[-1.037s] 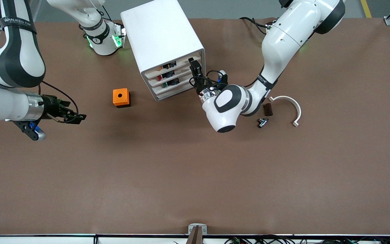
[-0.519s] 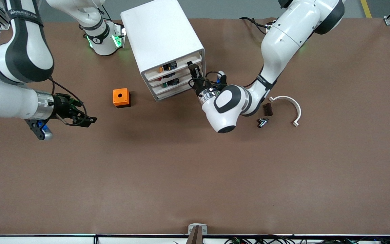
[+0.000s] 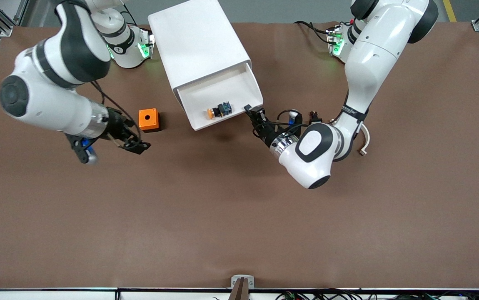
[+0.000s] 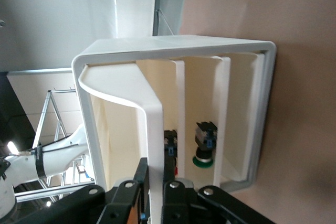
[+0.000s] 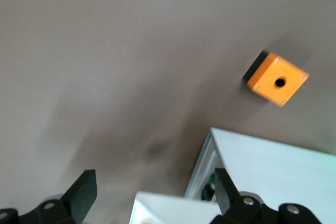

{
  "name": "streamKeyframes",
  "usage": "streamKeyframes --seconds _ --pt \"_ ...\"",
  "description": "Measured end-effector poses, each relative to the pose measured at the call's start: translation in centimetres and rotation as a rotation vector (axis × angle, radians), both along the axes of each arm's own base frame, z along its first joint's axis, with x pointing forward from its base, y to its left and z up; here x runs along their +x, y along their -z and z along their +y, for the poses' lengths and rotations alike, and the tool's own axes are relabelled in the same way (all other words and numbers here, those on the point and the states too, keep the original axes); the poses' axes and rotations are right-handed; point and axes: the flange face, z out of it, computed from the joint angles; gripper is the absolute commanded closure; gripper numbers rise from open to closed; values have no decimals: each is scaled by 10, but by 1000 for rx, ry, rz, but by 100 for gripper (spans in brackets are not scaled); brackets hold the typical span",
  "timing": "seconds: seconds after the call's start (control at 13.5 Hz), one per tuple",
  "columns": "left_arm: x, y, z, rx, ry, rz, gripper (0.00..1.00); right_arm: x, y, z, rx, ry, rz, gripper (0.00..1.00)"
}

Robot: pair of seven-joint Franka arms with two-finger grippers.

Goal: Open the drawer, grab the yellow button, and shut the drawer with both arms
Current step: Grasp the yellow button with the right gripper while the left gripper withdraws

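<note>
The white cabinet [image 3: 198, 37] stands toward the arms' bases. Its top drawer [image 3: 198, 98] is pulled out toward the front camera. The button [image 3: 218, 111], with an orange cap and a black-and-blue body, lies in the drawer near its front wall. My left gripper [image 3: 254, 113] is shut on the drawer's front wall at the corner toward the left arm's end. The left wrist view shows this gripper [image 4: 156, 184] with its fingers [image 4: 137, 178] clamping the wall. My right gripper [image 3: 139, 146] is open and empty over bare table beside the orange cube [image 3: 148, 119].
The orange cube with a round hole also shows in the right wrist view [image 5: 276, 78], with the cabinet [image 5: 273, 166] close by. A green-capped part [image 4: 202, 148] lies in a lower drawer. A white curved piece [image 3: 365, 139] lies partly hidden by the left arm.
The left gripper has pulled the top drawer out toward the front camera, uncovering the button. The right arm has swung in toward the cabinet, up beside the orange cube.
</note>
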Motion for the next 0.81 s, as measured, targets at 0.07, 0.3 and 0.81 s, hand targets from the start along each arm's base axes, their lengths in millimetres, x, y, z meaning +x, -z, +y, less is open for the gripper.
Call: streamKeyframes --seconds 0.07,0.3,0.81 --pt "5 0 1 2 -22 -23 29 -8 -2 25 -3 17 -8 1" --pt "13 2 3 6 -55 -61 1 -34 -7 92 -2 53 -33 1" --pt "45 -12 38 21 -117 -116 1 -90 16 177 -75 89 -84 1"
